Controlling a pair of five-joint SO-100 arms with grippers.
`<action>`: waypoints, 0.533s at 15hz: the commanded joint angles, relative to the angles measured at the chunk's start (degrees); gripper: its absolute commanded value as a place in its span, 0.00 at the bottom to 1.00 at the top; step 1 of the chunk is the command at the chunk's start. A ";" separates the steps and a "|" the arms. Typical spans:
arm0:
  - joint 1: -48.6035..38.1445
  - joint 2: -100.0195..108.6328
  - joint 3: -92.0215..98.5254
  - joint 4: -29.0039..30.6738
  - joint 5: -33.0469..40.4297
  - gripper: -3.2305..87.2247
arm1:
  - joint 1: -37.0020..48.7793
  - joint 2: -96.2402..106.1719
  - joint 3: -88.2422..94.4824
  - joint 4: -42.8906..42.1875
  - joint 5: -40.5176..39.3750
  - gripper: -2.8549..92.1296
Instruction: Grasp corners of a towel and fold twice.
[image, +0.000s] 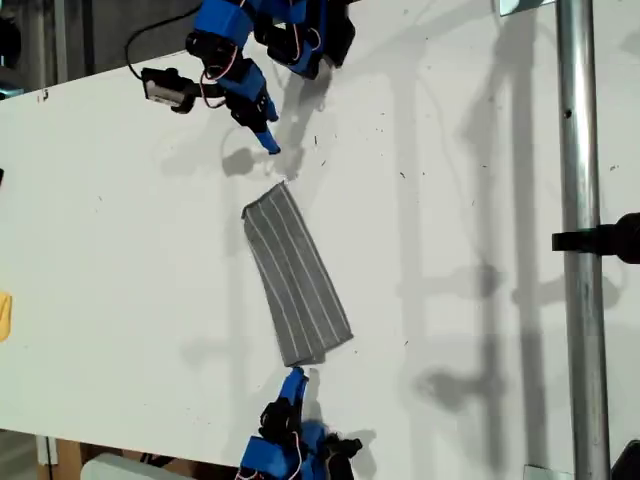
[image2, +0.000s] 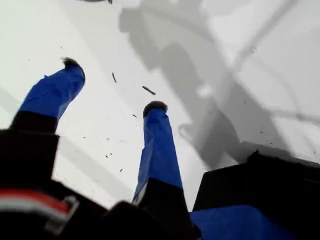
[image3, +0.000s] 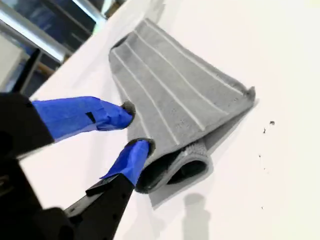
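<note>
The dark grey, white-striped soft towel (image: 295, 278) lies folded into a long narrow strip mid-way across the white table (image: 480, 200). My second gripper (image3: 137, 127) hovers at its looped end, jaws released, one fingertip (image3: 140, 150) seemingly brushing the fold. My first gripper (image2: 112, 85) hangs spread apart above bare tabletop, near the towel's other end.

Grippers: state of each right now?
My first gripper: open, empty, over bare table.
My second gripper: open, at the folded towel end, not holding it.
</note>
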 joint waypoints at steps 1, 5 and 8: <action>3.34 0.97 1.32 -3.16 0.35 0.11 | -8.44 18.19 7.47 2.02 10.63 0.30; 9.32 1.05 6.15 -12.22 5.54 0.01 | -11.60 27.16 8.53 4.66 14.59 0.36; 16.26 1.14 4.39 -3.87 -0.79 0.00 | -10.46 27.16 8.44 4.92 14.59 0.38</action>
